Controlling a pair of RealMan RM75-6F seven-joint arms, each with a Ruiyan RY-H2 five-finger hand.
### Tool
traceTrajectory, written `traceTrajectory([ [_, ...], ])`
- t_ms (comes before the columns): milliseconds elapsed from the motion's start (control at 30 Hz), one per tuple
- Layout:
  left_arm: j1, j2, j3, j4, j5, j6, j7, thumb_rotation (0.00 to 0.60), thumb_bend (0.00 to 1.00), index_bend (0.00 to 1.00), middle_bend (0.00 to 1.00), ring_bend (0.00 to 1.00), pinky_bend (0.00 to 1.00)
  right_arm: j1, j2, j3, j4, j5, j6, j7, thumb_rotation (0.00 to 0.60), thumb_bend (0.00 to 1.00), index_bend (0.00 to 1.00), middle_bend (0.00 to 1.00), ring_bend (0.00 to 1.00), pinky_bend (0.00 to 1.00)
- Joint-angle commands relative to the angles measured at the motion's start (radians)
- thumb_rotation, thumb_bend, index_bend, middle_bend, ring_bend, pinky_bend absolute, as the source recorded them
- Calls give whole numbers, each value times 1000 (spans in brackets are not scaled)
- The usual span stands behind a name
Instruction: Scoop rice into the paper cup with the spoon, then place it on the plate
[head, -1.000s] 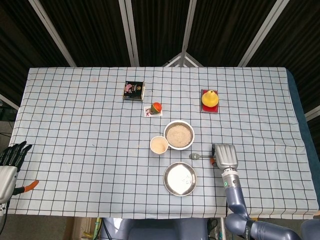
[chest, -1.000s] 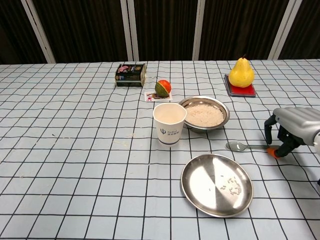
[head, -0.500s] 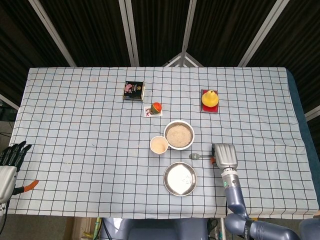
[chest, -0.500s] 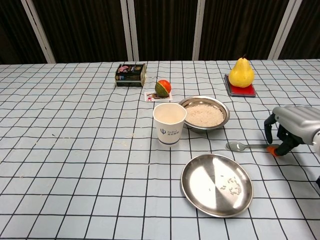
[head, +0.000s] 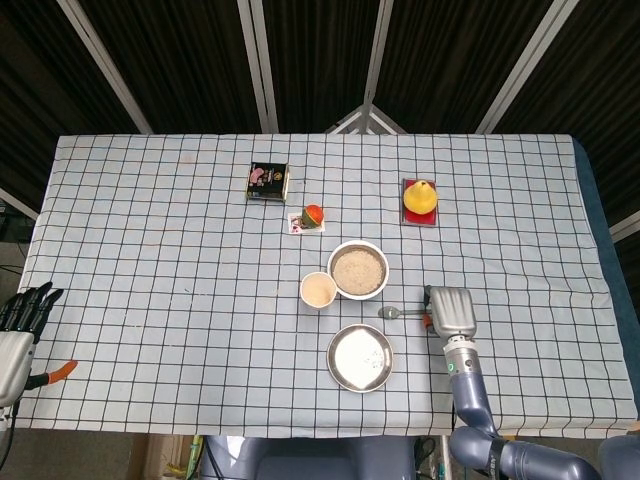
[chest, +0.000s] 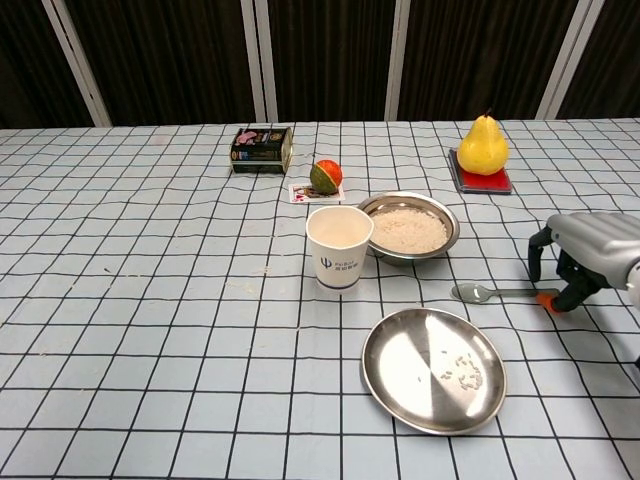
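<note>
A matt white checked cloth (chest: 150, 300) covers the table. Just left of the right hand (chest: 590, 255), whose shell looks like smooth grey plastic, lies a shiny metal spoon (chest: 490, 293). Further left, the round steel plate (chest: 433, 369) is mirror-glossy, the steel bowl (chest: 408, 227) of grainy white rice is polished too, and the white paper cup (chest: 339, 248) looks matt.
</note>
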Motion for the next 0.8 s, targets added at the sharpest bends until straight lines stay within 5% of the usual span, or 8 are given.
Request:
traceTrajectory([
  [33, 0, 0, 0, 0, -1, 0, 0, 600, 0, 0, 0, 0, 0, 1, 1, -1, -1, 3, -1, -2, 600, 391, 504, 965, 1000, 1000],
  [800, -1, 2, 1, -7, -5, -4, -2, 600, 0, 0, 0, 0, 0, 7, -8, -8, 12, 30, -11, -4, 600, 466, 543, 965, 1000, 1000],
])
